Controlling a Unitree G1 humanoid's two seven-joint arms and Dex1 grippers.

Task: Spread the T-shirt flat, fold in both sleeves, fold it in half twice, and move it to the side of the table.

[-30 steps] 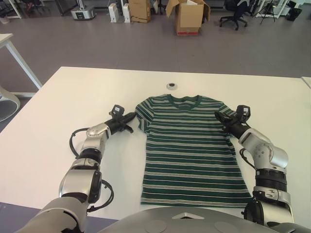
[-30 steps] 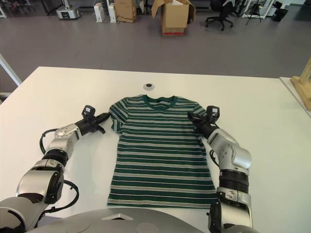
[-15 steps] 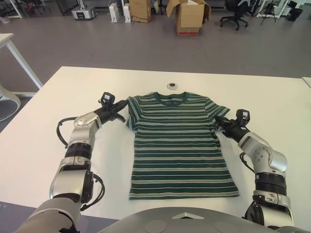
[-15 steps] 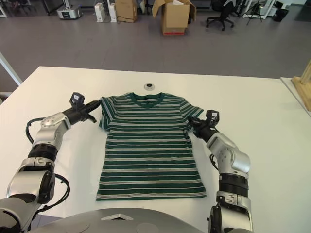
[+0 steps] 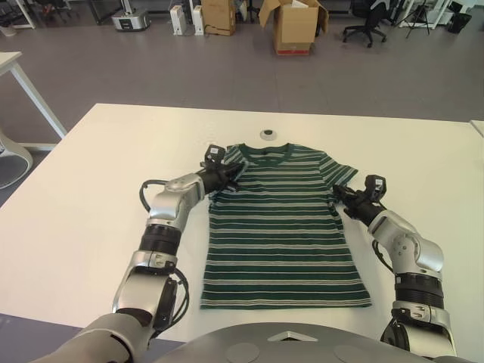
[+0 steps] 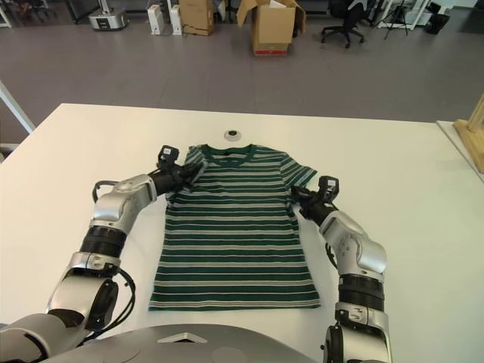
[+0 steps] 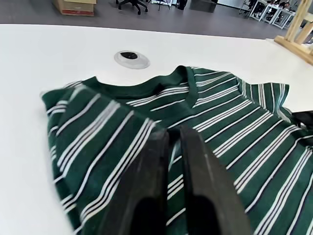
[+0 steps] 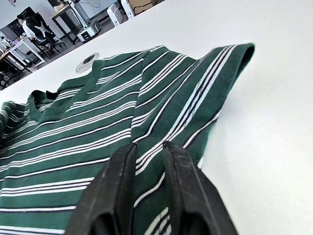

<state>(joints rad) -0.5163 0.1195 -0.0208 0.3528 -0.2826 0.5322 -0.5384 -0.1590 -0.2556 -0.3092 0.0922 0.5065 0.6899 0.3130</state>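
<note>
A green T-shirt (image 5: 283, 227) with white stripes lies flat on the white table (image 5: 83, 197), collar toward the far edge. Its left sleeve (image 7: 78, 122) is folded inward over the chest. My left gripper (image 5: 231, 171) sits on that fold beside the collar, shut on the sleeve cloth; its fingers (image 7: 151, 161) press close together over the stripes. At the shirt's other side the right sleeve (image 8: 215, 83) is spread out. My right gripper (image 5: 338, 193) rests at that sleeve's lower edge, and its fingers (image 8: 122, 171) are pinched together on the fabric.
A round grey grommet (image 5: 268, 134) is set in the table just beyond the collar. Bare table stretches to both sides of the shirt. A wooden frame (image 6: 473, 125) stands past the right edge. Cardboard boxes (image 5: 293, 24) sit on the floor far behind.
The shirt was dragged left and away from me. My left gripper then swung right, carrying the left sleeve over onto the chest. My right gripper stayed at the right sleeve.
</note>
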